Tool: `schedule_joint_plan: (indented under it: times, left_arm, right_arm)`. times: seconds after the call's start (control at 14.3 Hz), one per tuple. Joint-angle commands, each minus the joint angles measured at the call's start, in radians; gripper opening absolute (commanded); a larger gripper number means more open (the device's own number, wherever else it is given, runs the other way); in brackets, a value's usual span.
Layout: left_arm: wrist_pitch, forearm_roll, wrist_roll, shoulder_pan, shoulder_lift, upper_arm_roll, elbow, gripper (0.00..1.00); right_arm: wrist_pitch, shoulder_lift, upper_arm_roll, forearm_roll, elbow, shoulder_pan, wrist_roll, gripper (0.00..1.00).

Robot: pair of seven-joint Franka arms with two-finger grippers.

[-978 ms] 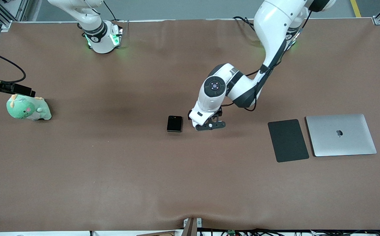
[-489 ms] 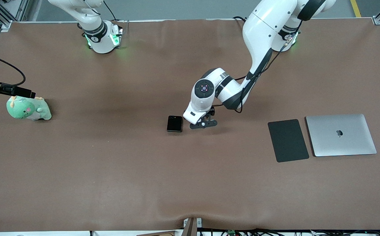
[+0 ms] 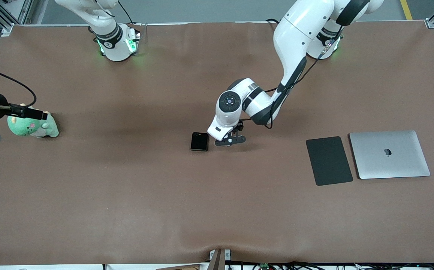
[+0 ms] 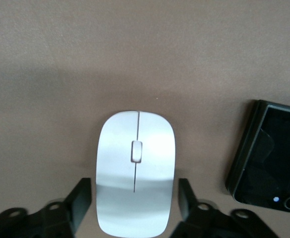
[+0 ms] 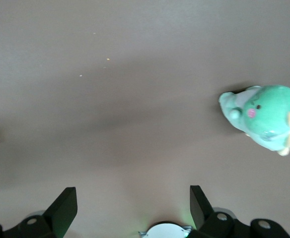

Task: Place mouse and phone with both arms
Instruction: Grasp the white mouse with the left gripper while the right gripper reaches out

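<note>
The white mouse (image 4: pixel 135 148) lies on the brown table between the fingers of my left gripper (image 4: pixel 135 191). A thin strip of table shows on each side of it, so the jaws stand open and close to its flanks. In the front view the left gripper (image 3: pixel 230 140) is down at the table's middle and its hand hides the mouse. The black phone (image 3: pixel 199 141) lies flat right beside it, toward the right arm's end, and also shows in the left wrist view as the phone (image 4: pixel 271 153). My right gripper (image 5: pixel 132 198) is open and empty, up over the table near the plush toy.
A green plush toy (image 3: pixel 33 125) sits at the right arm's end of the table, the same toy (image 5: pixel 264 116) in the right wrist view. A dark grey pad (image 3: pixel 328 160) and a closed silver laptop (image 3: pixel 389 154) lie side by side toward the left arm's end.
My left arm slid toward the phone and its jaws narrowed around the mouse. The right arm's hand shifted slightly over the plush toy.
</note>
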Motion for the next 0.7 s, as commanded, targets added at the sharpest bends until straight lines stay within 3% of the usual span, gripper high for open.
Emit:
schedule_joint_plan:
  times: [0.0,0.35,0.63]
  left_arm:
    - [0.012,0.025,-0.032,-0.015,0.015,0.012,0.018,0.64]
    - [0.012,0.051,-0.029,-0.014,0.015,0.012,0.022,0.45]
    - [0.004,0.073,-0.024,0.002,-0.005,0.015,0.022,0.42]
  right_arm:
    - [0.024,0.028,0.009,0.027,0.003,0.0,-0.009,1.0]
    - [0.06,0.056,0.013,0.033,-0.033,0.064,0.006,1.0]
    - [0.147,0.056,0.013,0.139,-0.107,0.118,0.006,1.0]
